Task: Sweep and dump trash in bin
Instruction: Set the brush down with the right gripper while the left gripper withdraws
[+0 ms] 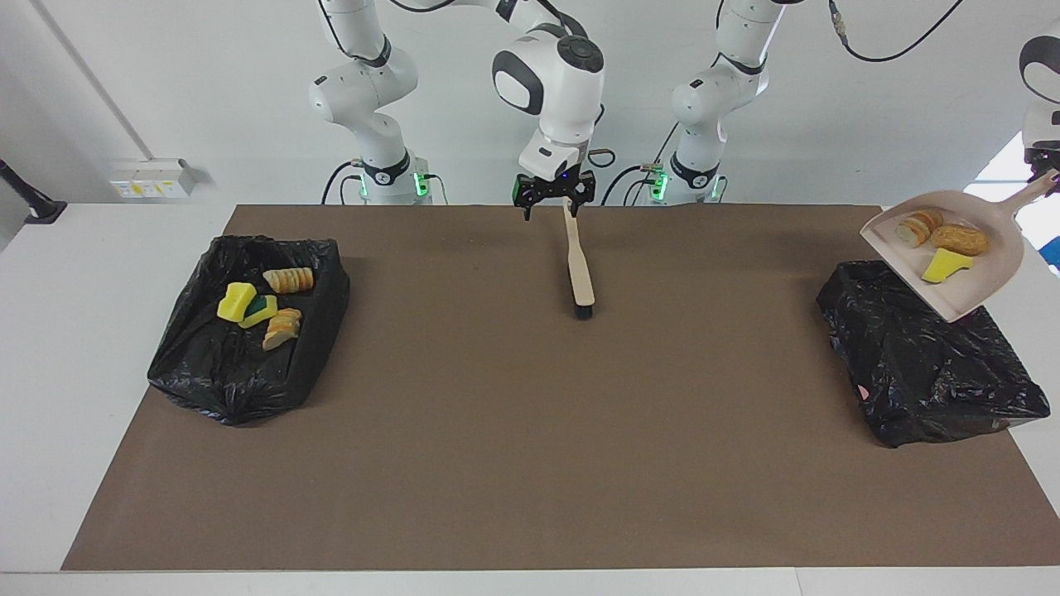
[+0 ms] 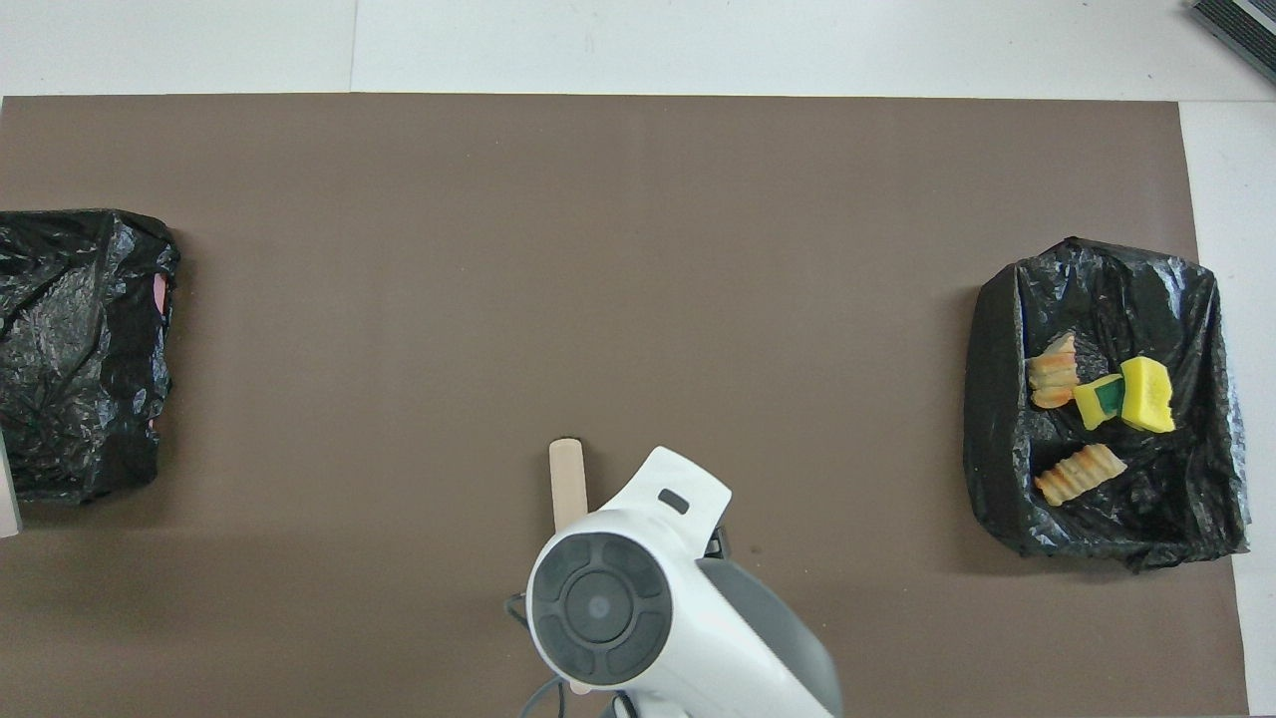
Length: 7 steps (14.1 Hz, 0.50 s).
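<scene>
Right gripper: fingers spread, raised over the brush handle end, holding nothing. Brush: flat on the brown mat, bristles away from the robots. Left gripper: pressed shut on the dustpan handle, pan aloft, tilted over one black bin bag. Trash: bread pieces and sponge in the pan. More scraps in the second bag, toward the right arm's end.

mat: brown | wall socket: white | cables: black
</scene>
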Each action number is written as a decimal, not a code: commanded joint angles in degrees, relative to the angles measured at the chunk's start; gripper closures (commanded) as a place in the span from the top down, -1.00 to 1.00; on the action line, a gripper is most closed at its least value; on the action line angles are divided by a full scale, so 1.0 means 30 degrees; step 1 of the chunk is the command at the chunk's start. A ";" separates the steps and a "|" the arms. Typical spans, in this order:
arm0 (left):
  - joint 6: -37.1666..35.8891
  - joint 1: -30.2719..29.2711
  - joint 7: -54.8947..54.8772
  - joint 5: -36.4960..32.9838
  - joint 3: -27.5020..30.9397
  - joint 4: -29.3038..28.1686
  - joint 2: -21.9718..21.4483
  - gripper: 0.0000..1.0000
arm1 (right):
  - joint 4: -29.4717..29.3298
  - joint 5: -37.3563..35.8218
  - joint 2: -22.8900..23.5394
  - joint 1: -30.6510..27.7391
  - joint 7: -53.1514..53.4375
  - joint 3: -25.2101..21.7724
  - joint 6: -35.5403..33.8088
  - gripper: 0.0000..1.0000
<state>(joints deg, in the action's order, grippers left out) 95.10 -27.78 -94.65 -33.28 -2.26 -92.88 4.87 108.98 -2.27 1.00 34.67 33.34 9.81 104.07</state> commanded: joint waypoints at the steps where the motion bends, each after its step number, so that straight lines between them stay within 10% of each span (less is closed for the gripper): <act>1: 0.0672 0.0177 -0.0092 -0.1177 0.0110 0.1016 0.0779 -1.00 | -0.2013 -0.0267 0.0046 -0.1620 -0.3803 0.0041 -0.2135 1.00; 7: 0.2574 0.0498 -0.0033 -0.2498 0.0139 0.2680 0.2299 -1.00 | -0.4535 -0.0267 -0.0306 -0.6570 -1.1951 0.0040 -0.4247 1.00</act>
<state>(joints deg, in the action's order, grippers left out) 101.20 -27.39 -94.65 -39.05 -2.24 -89.82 8.46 98.04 -2.30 -0.16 19.17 4.22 9.25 93.74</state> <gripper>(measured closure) 0.678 0.000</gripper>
